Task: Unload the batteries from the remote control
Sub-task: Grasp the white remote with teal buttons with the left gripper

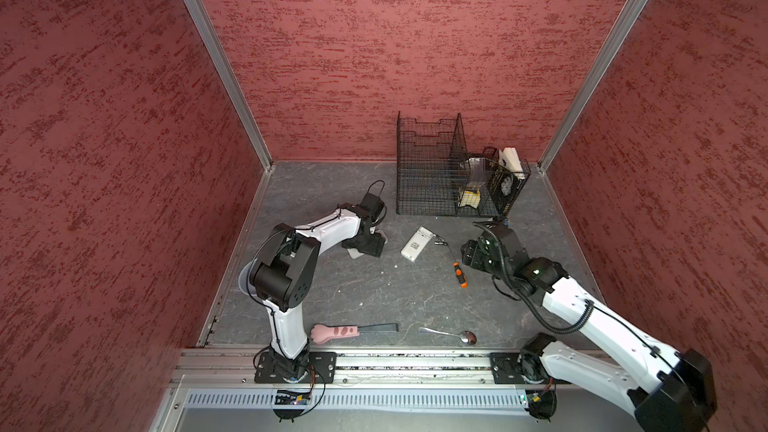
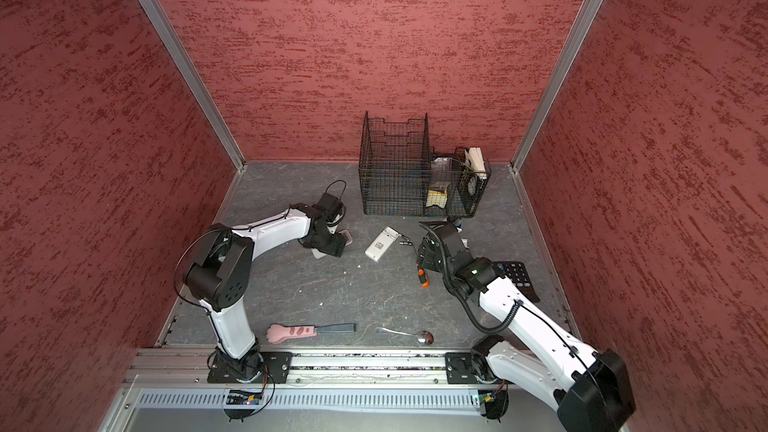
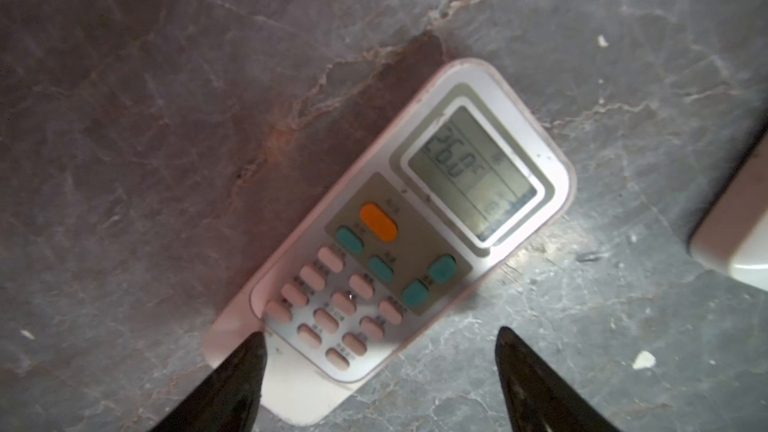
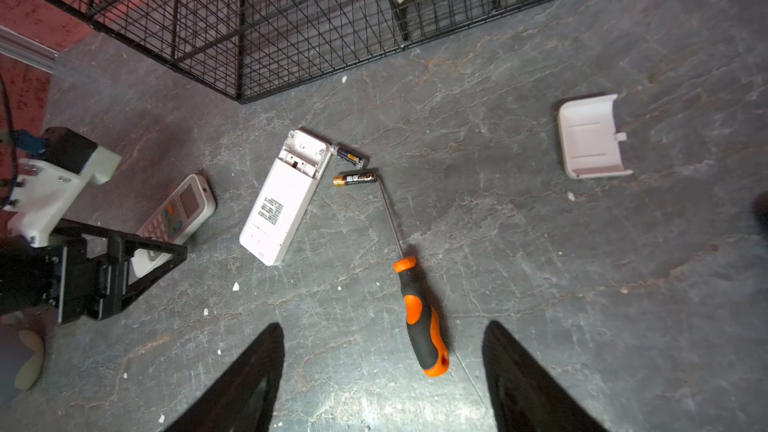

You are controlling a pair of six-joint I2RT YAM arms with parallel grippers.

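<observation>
You see a grey marbled table between red textured walls; both the left gripper and the right gripper stand wide open, holding nothing.

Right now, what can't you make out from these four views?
- Face-up remote: its near end is covered by a left tool finger in the left wrist view; in both top views the arm hides most of it.
- Batteries: label print too small to read in the right wrist view; mere specks in a top view.
- Calculator: half hidden behind the right arm.
- Rack contents: blurred by mesh.
</observation>
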